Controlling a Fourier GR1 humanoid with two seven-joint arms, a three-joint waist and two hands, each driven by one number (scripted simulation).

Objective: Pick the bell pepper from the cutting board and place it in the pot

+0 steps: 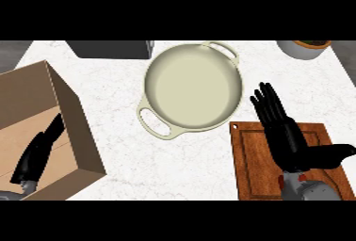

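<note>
A cream pot (192, 87) with two loop handles stands empty at the middle of the counter. A brown wooden cutting board (250, 160) lies at the lower right. My right hand (288, 141) hovers flat over the board, open, fingers straight and pointing toward the pot's right rim, thumb spread to the right. Only a small red patch (281, 180) peeks out beside the wrist; the rest of the bell pepper is hidden under the hand and forearm. My left hand (35, 157) rests open at the lower left, over the cardboard box.
An open cardboard box (66, 101) fills the left side of the counter. A dark grey block (111, 48) sits at the back, left of the pot. A white round container (306, 49) stands at the back right corner.
</note>
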